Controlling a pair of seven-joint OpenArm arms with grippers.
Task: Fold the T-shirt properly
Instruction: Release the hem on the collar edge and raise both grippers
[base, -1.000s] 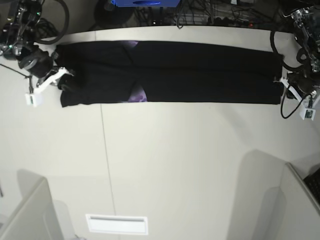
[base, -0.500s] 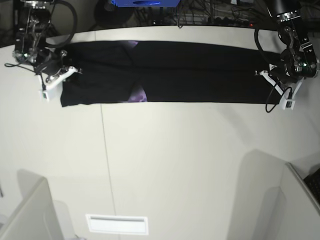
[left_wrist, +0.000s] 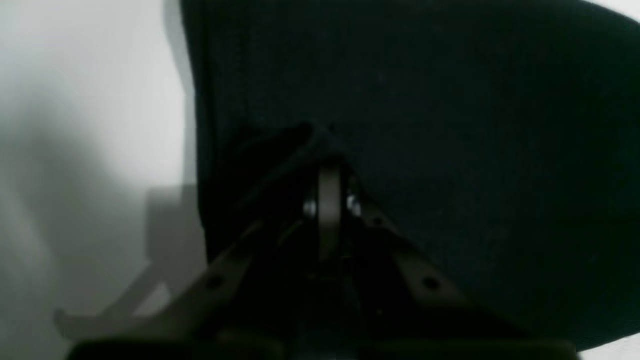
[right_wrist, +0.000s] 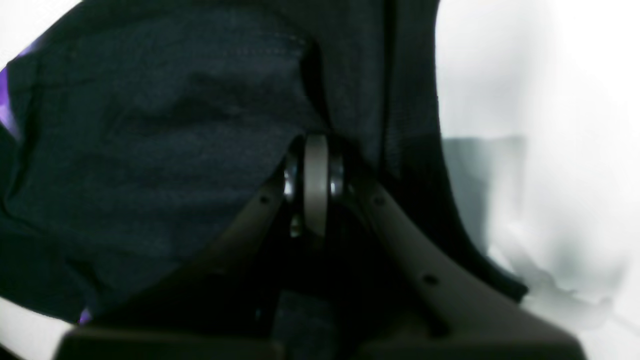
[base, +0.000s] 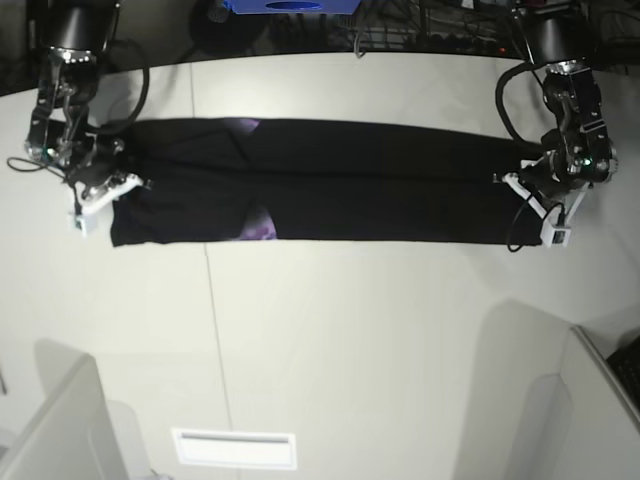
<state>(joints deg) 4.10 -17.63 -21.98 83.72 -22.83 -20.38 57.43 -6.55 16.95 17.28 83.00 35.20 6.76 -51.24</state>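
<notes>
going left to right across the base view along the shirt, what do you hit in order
right claw at the shirt's left end → purple print patch showing on the T-shirt → left claw at the shirt's right end

1. A pale, off-white worktop (base: 350, 340) fills most of the base view, evenly lit with soft shadows.
2. A thin seam (base: 215, 330) runs from near to far across its left part.
3. A white rectangular label (base: 234, 449) lies at the near edge, left of centre.
4. Grey panels stand at the near left corner (base: 55, 430) and the near right corner (base: 600, 410).
5. Beyond the far edge lie dark cables (base: 420, 30) and a blue box (base: 290, 6).
</notes>
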